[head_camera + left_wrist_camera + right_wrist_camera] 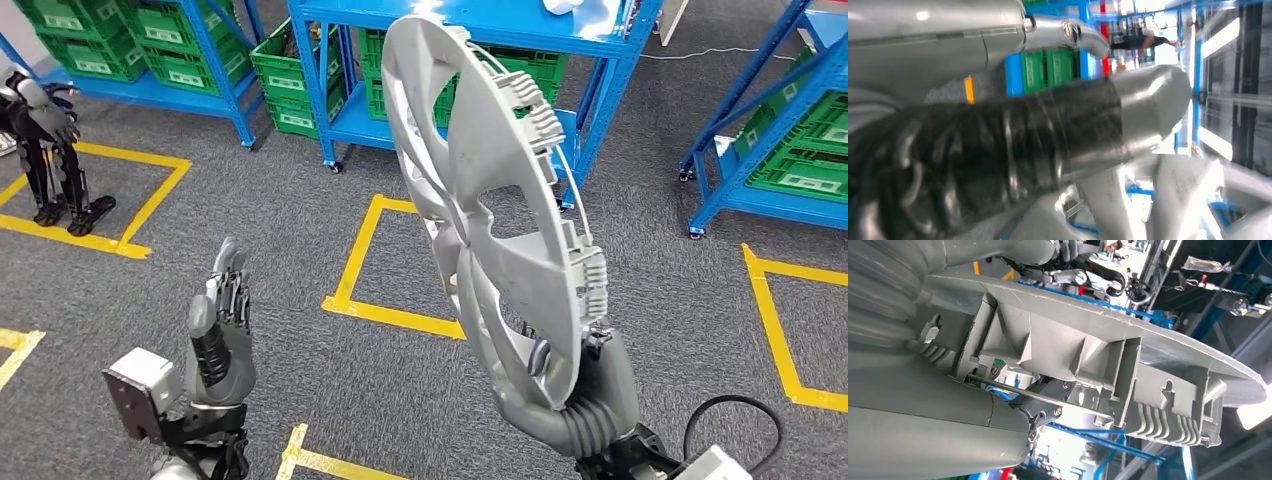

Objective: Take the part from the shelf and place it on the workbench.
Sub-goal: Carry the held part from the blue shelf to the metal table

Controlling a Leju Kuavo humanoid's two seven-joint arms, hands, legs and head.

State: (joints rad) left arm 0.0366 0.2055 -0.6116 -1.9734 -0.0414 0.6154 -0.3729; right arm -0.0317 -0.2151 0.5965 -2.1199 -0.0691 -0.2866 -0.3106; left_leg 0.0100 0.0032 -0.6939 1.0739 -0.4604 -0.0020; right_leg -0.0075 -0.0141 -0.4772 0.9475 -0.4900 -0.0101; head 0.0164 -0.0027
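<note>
— At the right hand (585,395), fingers are clamped on the wheel cover's (480,200) lower rim; it stands on edge, rising up and away from them.
— And the left hand (220,320)?
— Empty, fingers spread, well apart; no workbench visible yet.

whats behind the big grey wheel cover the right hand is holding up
Behind the wheel cover, a blue shelf with green crates and a yellow floor marking show. It hides much of the shelf's lower level; the right hand holds its lower edge.

Part (490,200) hides right hand's (590,400) fingers
</note>
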